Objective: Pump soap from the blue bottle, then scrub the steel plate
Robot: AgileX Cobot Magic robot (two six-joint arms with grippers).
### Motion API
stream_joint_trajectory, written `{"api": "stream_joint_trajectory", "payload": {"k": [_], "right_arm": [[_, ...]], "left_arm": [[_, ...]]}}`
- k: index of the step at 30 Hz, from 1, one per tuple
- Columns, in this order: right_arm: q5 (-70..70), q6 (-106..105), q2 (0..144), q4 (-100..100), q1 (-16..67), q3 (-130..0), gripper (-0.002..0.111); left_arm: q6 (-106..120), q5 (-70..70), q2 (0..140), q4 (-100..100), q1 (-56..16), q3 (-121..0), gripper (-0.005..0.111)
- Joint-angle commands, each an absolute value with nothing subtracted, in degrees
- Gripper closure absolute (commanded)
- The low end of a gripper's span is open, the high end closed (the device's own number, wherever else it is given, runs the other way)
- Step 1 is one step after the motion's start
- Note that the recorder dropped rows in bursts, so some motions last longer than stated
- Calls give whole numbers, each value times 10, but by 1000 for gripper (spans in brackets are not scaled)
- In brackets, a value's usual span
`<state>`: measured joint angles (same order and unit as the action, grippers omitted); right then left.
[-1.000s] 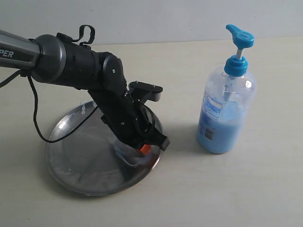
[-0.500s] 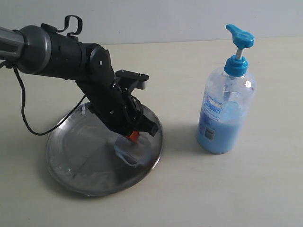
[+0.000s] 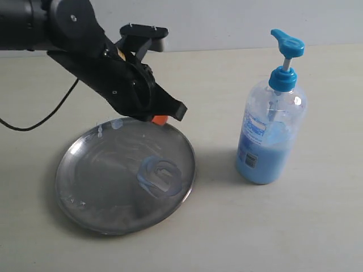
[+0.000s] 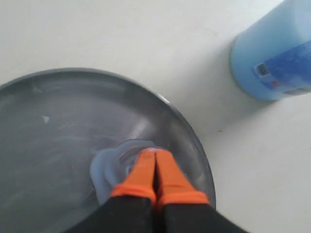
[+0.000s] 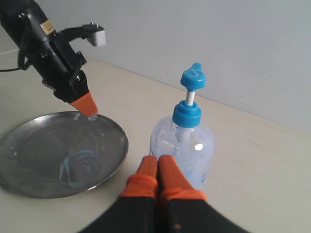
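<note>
On the left of the exterior view, the plate (image 3: 85, 170) is lying flat on the table (image 3: 272, 226). We are seeing it mostly grey and dull, with the soap (image 3: 160, 175) sitting as a pale blue swirl at about three o'clock on its face.

The left gripper (image 3: 160, 119) is hanging over the plate's far rim at about one o'clock, clear of the metal. Its orange fingertips are pressing together with nothing between them. We are spotting no sponge or cloth anywhere, so we are judging that the tips themselves did the rubbing.

At three o'clock from the plate, and apart from it, the bottle (image 3: 271, 136) is standing upright. Its pump head is up and roughly half the blue liquid is showing inside. The right gripper (image 5: 158, 160) is waiting near the bottle without touching it, its jaws also closed on nothing.

With soap already on the plate, we are reading the pumping as done and the scrub as finished. The next move is calling for the left tips to draw up and away from the plate. The tips need keeping clear of the rim, so the shallow plate is not sliding or tipping.
</note>
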<state>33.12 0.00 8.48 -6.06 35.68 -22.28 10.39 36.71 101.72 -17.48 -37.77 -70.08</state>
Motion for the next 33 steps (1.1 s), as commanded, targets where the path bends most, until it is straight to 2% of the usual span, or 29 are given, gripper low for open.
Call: {"api": "stream_joint_trajectory", "payload": {"k": [1,15,33], "right_arm": [[317,0,102,-64,356,-220,108],[324,0,181,-63,356,-220,108],[301,0,199,-44,356,-220,108]], "left_arm": [[100,348,956,-167,-376,-670,107],[100,335,759,-166,-376,-558,107],[100,314,416,-166,-376,-396,107]]}}
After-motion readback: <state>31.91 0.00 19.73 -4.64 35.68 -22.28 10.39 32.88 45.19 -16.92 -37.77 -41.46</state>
